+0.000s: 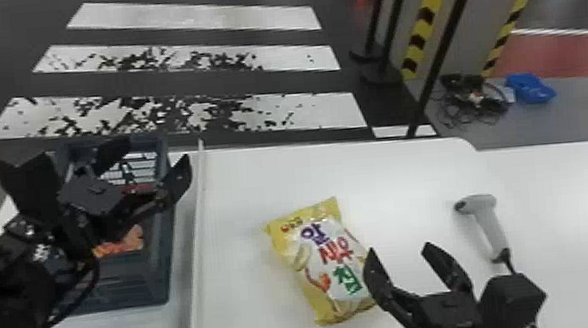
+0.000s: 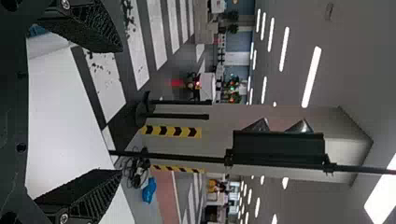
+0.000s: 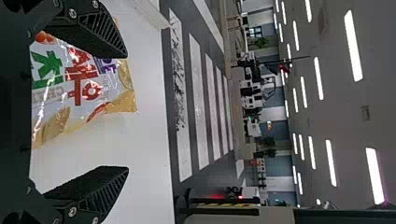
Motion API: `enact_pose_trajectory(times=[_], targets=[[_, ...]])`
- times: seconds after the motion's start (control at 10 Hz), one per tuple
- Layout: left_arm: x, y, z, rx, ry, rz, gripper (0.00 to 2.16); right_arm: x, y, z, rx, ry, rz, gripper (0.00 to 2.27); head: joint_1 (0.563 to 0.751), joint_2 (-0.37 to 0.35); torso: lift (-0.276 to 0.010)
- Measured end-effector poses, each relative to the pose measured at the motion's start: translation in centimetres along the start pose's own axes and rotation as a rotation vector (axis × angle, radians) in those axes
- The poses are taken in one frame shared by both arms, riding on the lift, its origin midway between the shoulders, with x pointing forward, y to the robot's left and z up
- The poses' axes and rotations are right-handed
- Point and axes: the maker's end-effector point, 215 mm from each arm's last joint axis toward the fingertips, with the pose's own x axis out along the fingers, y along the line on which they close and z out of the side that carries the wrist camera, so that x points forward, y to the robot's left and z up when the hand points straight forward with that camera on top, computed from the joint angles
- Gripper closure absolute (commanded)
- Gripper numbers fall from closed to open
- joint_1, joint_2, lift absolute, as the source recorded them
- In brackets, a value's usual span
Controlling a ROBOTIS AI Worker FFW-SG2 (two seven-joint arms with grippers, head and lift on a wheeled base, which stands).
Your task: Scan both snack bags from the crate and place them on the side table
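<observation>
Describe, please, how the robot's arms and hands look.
The left arm and right arm are black; the left has a looping black cable. The left hand and right hand each have two black, tapering fingers, ribbed inside, with round silvery screws.

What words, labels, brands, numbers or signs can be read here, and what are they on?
Snack bag: large purple, red and green lettering, left unquoted; smaller print too blurred to read.
Left arm: small white marks, too blurred.
Scanner: no readable text.
Chevron strip: yellow and black, no words.
</observation>
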Motion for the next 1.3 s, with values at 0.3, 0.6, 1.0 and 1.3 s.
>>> enact_pose_trajectory(times=[0.3,0.6,1.0,1.3], targets=[[-6.0,3.5,0.6,-0.004,-0.031,0.108,0.08,-0.2,0.7,-2.8,0.141,0.169,0.098,0.15,0.695,0.001,-0.095],[-9.9,4.5,-0.5,-0.053,-0.018,0.152,0.08,-1.1,1.0,-5.5,0.310,0.340,0.176,0.18,0.695,0.050,-0.095],[-10.8,3.6,-2.0,-0.091,-0.005,0.142,0.08,-2.3,1.3,-8.3,0.431,0.509,0.207,0.18,0.695,0.058,-0.095],[-10.8,3.2,-2.4,-0.098,0.002,0.135,0.08,-1.2,1.5,-10.1,0.478,0.561,0.217,0.18,0.695,0.059,-0.095]])
